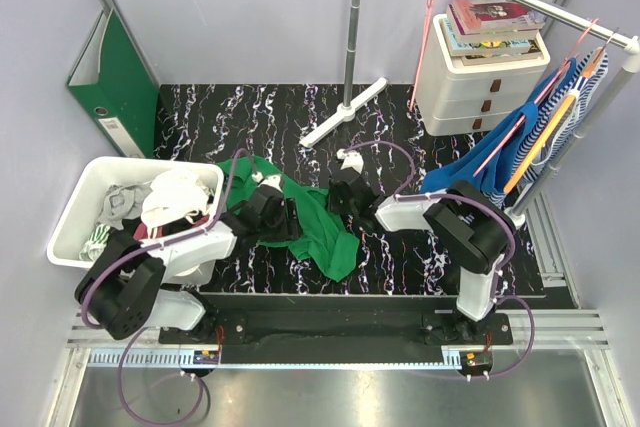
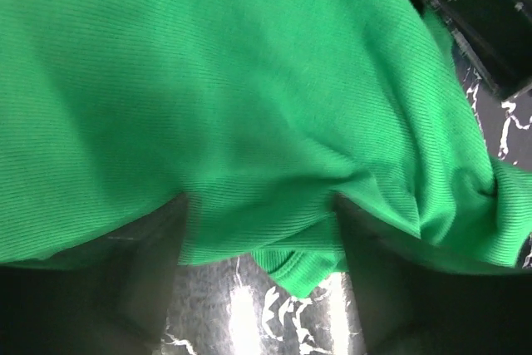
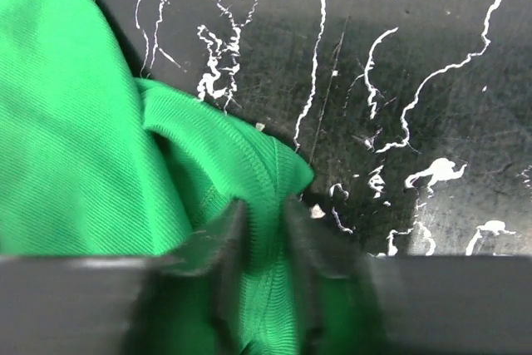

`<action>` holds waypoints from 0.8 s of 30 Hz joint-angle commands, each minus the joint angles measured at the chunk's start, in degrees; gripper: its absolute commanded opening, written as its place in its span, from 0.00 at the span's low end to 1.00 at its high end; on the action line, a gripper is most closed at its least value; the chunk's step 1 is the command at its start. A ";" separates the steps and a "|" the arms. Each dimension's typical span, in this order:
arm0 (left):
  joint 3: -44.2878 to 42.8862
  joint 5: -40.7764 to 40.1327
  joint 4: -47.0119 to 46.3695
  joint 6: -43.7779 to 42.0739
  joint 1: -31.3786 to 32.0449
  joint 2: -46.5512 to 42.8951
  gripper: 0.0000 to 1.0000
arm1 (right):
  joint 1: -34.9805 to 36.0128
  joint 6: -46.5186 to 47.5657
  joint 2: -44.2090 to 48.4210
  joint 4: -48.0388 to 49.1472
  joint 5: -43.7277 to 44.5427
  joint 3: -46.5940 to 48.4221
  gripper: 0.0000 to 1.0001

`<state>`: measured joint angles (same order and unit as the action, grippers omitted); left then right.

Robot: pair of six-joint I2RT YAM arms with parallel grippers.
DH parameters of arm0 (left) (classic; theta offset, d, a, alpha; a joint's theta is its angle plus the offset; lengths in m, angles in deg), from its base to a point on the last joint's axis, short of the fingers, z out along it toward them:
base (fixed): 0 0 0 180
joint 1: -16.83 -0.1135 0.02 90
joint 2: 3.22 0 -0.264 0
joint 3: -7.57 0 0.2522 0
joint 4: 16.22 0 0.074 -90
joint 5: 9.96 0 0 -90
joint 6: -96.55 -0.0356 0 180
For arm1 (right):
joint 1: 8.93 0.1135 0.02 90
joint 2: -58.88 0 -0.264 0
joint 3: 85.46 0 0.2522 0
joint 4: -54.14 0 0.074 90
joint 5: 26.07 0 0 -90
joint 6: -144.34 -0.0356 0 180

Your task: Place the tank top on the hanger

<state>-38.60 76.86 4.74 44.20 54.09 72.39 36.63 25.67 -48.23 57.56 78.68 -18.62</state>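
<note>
The green tank top [image 1: 322, 232] lies crumpled on the black marbled table between my two arms. My left gripper [image 1: 272, 209] sits at its left side. In the left wrist view the fingers [image 2: 158, 247] stand wide apart, and the tank top [image 2: 233, 81] is beneath their tips. My right gripper [image 1: 340, 192] is at the top's far right edge. In the right wrist view it [image 3: 264, 209] is shut on a fold of the tank top [image 3: 75, 139]. The thin pink hanger [image 1: 426, 37] hangs empty from the rail at the back right.
A white bin [image 1: 88, 185] of clothes stands at the left, with a green binder [image 1: 118, 87] behind it. A white drawer unit [image 1: 480, 82] with books is at the back right. The rail's pole [image 1: 352, 37] stands mid-back. Blue and striped garments [image 1: 520, 142] hang at the right.
</note>
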 commanded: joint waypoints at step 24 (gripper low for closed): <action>-13.12 -11.84 11.51 -11.72 -18.09 -12.69 0.00 | -12.25 5.64 40.14 -18.67 18.82 -12.56 0.00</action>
<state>-49.66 69.65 13.44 33.78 37.78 59.21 25.02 30.07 -9.21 42.75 92.49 -31.53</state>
